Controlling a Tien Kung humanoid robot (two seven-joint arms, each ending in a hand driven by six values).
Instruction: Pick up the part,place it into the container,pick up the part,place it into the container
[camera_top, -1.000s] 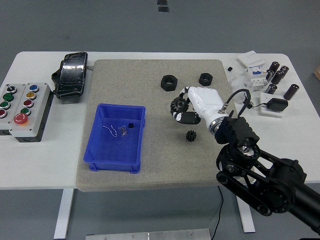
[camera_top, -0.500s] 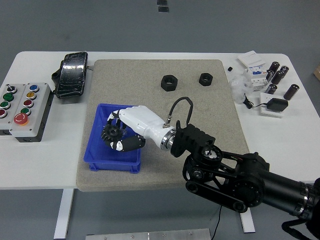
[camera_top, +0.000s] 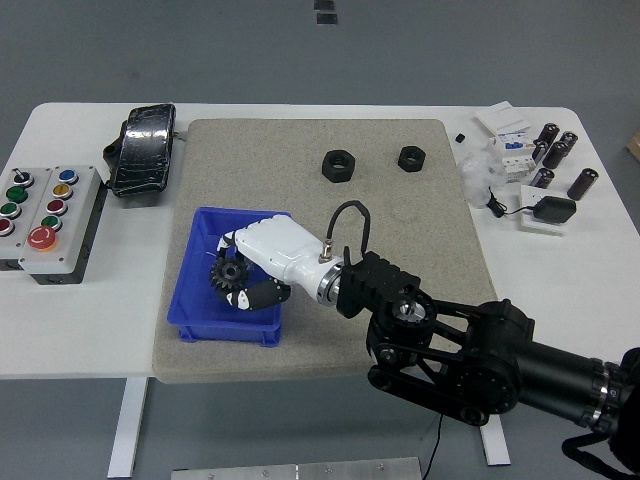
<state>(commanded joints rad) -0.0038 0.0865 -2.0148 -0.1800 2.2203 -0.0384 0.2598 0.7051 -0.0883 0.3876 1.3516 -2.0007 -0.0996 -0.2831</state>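
Right robot hand (camera_top: 240, 281) grips black toothed gear (camera_top: 224, 274) w/ curled fingers, inside blue plastic bin (camera_top: 193, 276); release low, then lift clear.

Right hand (camera_top: 243, 272) carried the black gear (camera_top: 226, 273) from the mat's right side over into the blue bin (camera_top: 196, 300). In the last half second it sank slightly lower, fingers still clamped around it.

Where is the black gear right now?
In the head view, the black gear sits in the right hand, inside the blue bin on the mat's left half.
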